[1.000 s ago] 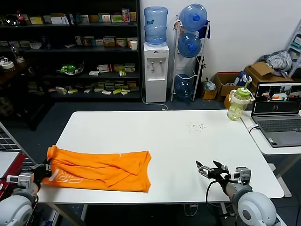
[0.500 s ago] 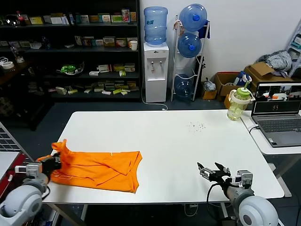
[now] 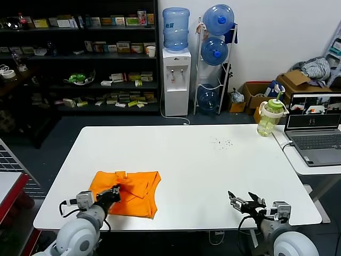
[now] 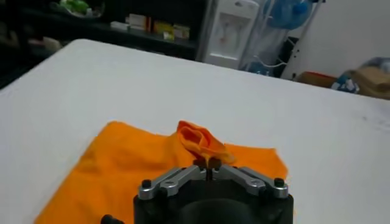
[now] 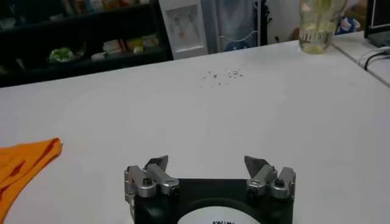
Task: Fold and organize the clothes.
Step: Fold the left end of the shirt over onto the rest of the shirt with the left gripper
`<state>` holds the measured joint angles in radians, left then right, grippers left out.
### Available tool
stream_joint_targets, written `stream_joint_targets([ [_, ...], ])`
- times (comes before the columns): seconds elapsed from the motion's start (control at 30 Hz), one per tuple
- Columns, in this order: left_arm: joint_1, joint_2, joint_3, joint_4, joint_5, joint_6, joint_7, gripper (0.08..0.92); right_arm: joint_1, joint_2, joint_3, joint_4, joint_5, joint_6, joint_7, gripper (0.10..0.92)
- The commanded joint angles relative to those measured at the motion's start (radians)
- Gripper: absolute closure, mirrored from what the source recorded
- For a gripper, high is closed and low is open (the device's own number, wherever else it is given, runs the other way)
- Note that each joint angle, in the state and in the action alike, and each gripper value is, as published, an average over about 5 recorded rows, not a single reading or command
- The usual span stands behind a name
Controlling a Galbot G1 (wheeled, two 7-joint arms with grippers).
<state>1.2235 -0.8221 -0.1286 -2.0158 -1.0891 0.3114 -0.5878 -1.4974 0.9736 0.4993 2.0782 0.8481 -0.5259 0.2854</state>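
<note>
The orange T-shirt point(image 3: 130, 191) lies folded over on itself near the front left of the white table point(image 3: 202, 154); no lettering shows. My left gripper point(image 3: 113, 192) is shut on a bunched fold of the shirt and holds it over the cloth's middle. In the left wrist view the pinched orange fold point(image 4: 201, 141) rises just past the closed gripper point(image 4: 208, 168), with the rest of the shirt point(image 4: 116, 164) flat beneath. My right gripper point(image 3: 245, 201) is open and empty at the table's front right; in the right wrist view point(image 5: 206, 162) the shirt's edge point(image 5: 27, 159) shows far to one side.
A green-lidded bottle point(image 3: 270, 117) stands at the white table's far right corner, and an open laptop point(image 3: 315, 130) on the side table at right. Small dark crumbs point(image 3: 222, 143) lie on the table's far middle. A water dispenser point(image 3: 176, 80) and shelves stand behind.
My left gripper has carried the shirt's left end to the right over the rest, so the shirt is now about half as wide. The right gripper has drawn slightly nearer to me.
</note>
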Motion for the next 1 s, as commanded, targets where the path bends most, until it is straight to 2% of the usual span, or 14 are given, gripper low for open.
stream_joint_targets([
  [0.03, -0.059, -0.12, 0.096, -0.047, -0.011, 0.028, -0.047, 0.897, -0.012, 0.006, -0.001, -0.002, -0.004, -0.002, 0.003, 0.203],
  [0.33, -0.062, -0.136, 0.094, -0.012, 0.036, 0.013, -0.021, 0.897, 0.002, 0.002, -0.014, -0.006, -0.001, -0.002, 0.002, 0.203],
  [0.5, -0.048, -0.132, 0.084, -0.004, 0.075, 0.017, 0.021, 0.881, 0.004, 0.001, -0.016, -0.008, 0.0, -0.002, 0.0, 0.203],
  [0.8, -0.029, -0.123, 0.047, -0.067, 0.031, 0.015, 0.009, 0.642, 0.015, 0.005, -0.029, -0.013, 0.0, -0.003, -0.001, 0.203],
  [0.9, -0.005, -0.08, 0.011, -0.072, 0.031, 0.015, 0.007, 0.555, 0.014, 0.002, -0.027, -0.013, 0.001, -0.001, -0.004, 0.203],
  [1.0, 0.025, 0.003, -0.042, -0.043, 0.034, 0.014, 0.04, 0.468, 0.012, -0.001, -0.024, -0.013, 0.002, 0.001, -0.009, 0.203],
])
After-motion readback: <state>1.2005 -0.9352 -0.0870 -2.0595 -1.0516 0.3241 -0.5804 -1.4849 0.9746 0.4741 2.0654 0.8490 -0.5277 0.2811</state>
